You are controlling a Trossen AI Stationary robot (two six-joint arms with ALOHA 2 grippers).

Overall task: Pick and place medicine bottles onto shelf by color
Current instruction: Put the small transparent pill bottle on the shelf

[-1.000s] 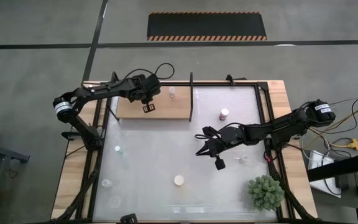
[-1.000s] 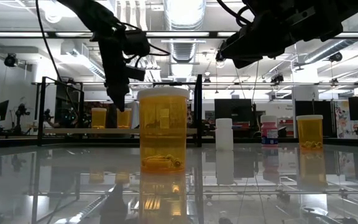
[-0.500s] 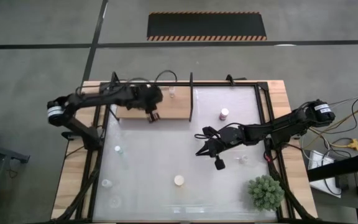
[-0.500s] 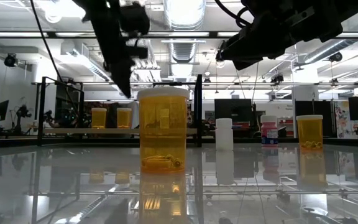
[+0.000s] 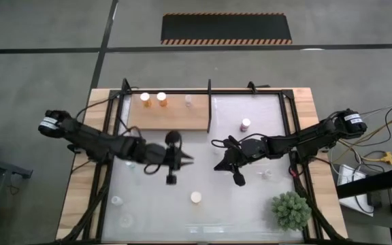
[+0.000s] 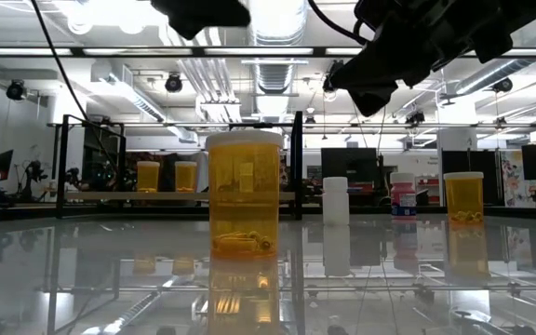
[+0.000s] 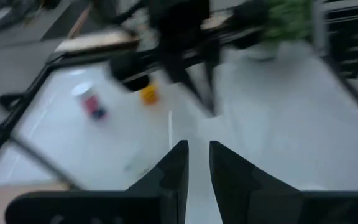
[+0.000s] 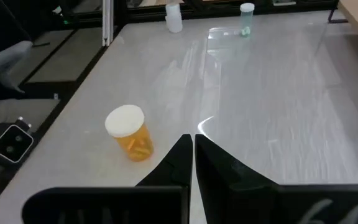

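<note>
- Shelf (image 5: 182, 119), a pale wood board in a black frame, lies at the far left of the counter (image 5: 250, 204); we see two orange bottles (image 5: 153, 99) side by side at its far left corner and a clear bottle (image 5: 188, 101) apart from them along the same far edge.
- Left claw (image 5: 188, 158) hangs over the counter's middle, just off the shelf's near edge; in its wrist view the fingers (image 7: 174, 169) stand a narrow gap apart with nothing between them.
- Right claw (image 5: 218, 165) hovers over the counter's centre, facing the left claw; its wrist view shows the fingers (image 8: 178, 160) nearly touching and gripping nothing.
- We find one orange bottle (image 5: 196, 197) upright on the counter near the front edge, between the two claws and closer to the front than both.
- A purple bottle (image 5: 245, 124) stands toward the far right part of the counter.
- Pale bottles (image 5: 117, 201) sit near the counter's left edge; how many we can only roughly judge, as they are faint against the white surface.
- A green plant (image 5: 290, 209) fills the front right corner.
</note>
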